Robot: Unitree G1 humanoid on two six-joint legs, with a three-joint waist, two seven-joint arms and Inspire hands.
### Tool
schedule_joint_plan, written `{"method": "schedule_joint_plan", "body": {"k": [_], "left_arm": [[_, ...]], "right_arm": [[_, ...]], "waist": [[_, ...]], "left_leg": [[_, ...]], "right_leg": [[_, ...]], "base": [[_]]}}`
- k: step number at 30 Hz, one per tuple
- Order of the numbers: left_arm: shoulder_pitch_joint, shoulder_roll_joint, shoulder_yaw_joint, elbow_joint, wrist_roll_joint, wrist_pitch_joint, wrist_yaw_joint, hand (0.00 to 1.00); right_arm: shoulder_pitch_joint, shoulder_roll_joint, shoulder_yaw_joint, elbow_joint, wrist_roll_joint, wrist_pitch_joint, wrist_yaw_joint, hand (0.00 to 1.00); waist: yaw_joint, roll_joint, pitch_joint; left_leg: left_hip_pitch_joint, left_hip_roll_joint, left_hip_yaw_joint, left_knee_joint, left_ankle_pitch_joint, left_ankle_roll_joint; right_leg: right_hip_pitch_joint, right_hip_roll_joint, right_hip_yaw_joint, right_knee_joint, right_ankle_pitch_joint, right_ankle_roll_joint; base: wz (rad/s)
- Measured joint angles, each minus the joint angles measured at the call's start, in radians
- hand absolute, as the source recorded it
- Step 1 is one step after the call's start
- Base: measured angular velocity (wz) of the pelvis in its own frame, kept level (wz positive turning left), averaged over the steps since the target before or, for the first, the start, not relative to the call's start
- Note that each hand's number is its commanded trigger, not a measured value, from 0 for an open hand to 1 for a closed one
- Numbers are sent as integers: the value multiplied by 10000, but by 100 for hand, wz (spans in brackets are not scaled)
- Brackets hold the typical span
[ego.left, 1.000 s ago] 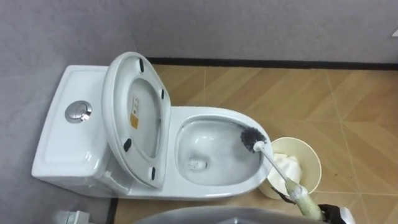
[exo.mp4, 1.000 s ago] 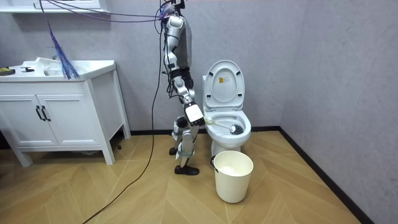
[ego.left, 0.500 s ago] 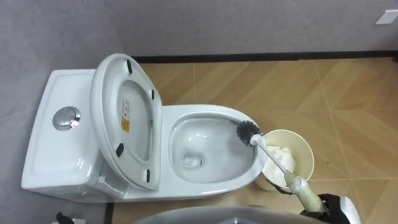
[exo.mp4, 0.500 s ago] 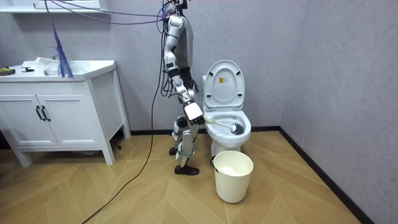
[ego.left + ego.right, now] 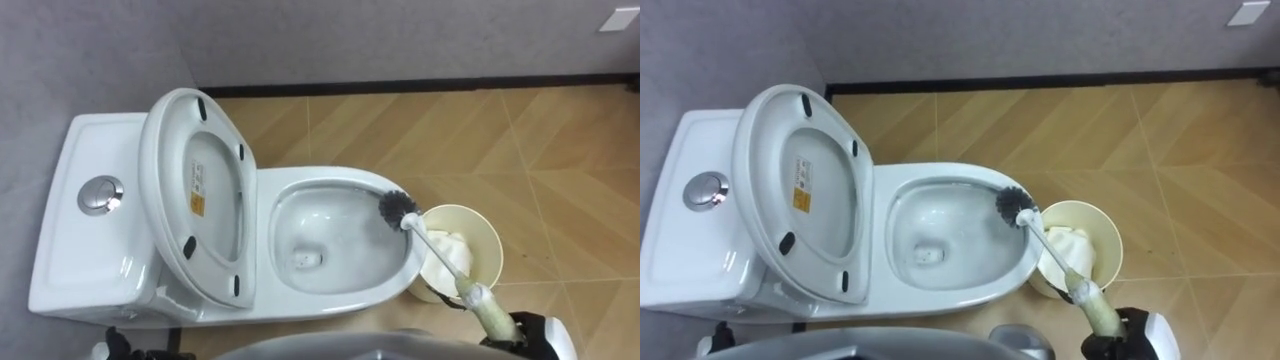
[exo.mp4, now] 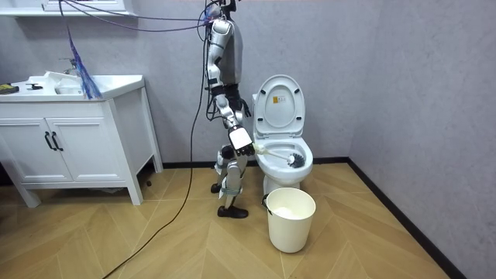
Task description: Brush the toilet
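Note:
A white toilet (image 5: 120, 250) stands before me with its lid (image 5: 195, 190) raised against the tank. The bowl (image 5: 330, 245) is open. A toilet brush has its dark bristle head (image 5: 397, 207) against the bowl's inner wall at the front rim. Its white handle (image 5: 445, 260) slants down to my right hand (image 5: 530, 332), which is shut on the cream grip at the lower right. In the right eye view the brush head (image 5: 1015, 203) and my right hand (image 5: 1132, 338) stand the same way. A bit of my left hand (image 5: 115, 345) shows at the bottom left edge.
A cream bin (image 5: 490, 250) lined with a white bag stands on the wood floor right by the toilet's front, under the brush handle. In the room view I stand beside the toilet (image 6: 283, 147), with a white sink cabinet (image 6: 77, 139) further off and grey walls behind.
The whole picture has slid a little to the left, which is the camera's own shift. The brush head stays at the bowl's front rim, and my right hand keeps its hold.

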Motion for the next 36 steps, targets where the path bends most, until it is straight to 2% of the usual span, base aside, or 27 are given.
{"method": "schedule_joint_plan", "body": {"k": [16, 21, 24, 27, 30, 33, 36], "left_arm": [[-46, 8, -10, 0, 1, -2, -29, 0], [-140, 9, -9, 14, 14, -42, -25, 0], [-78, 40, -8, 14, 12, -115, -7, 0], [18, 163, 5, 10, 30, -185, -6, 0], [127, 181, 8, 9, 231, -270, -1, 0], [163, 181, 2, 14, 279, -310, -2, 0], [166, 181, 6, 17, 279, -301, -20, 0]], "right_arm": [[-163, -2, 0, 154, -1, -3, -150, 100], [-153, -7, -1, -589, 0, 1, -498, 100], [-368, -22, -308, -1885, 822, -26, -1599, 100], [-699, -37, -868, -2829, 1674, -369, -2612, 100], [-812, -59, -1139, -2914, 2323, -768, -3238, 100], [-653, -46, -1126, -2588, 2689, -788, -3381, 100], [-464, -12, -1101, -2034, 2777, -609, -3379, 100]], "waist": [[17, 37, -8], [41, 90, 13], [-19, 119, 19], [-109, -5, 13], [-140, -74, 31], [-142, -86, -11], [-129, -93, -15]], "left_leg": [[-4, 2, 1, 38, 0, 0], [-11, -16, 26, 38, 1, 1], [-29, -28, 174, 38, 1, 1], [-28, -9, 187, 39, 1, 1], [-8, 36, 184, 35, 1, 1], [-27, 80, 184, 28, 0, 0], [-42, 80, 188, 15, -1, -1]], "right_leg": [[4, 12, 42, 27, 4, -3], [-102, -10, 55, 171, 9, -8], [-257, -2, 163, 298, 1, -16], [-268, 36, 208, 324, -2, -23], [-132, 89, 205, 127, 75, -33], [50, 132, 159, -178, 191, -30], [86, 118, 127, -171, 203, -36]], "base": [[0], [-3], [-14], [0], [1], [1], [-1]]}}
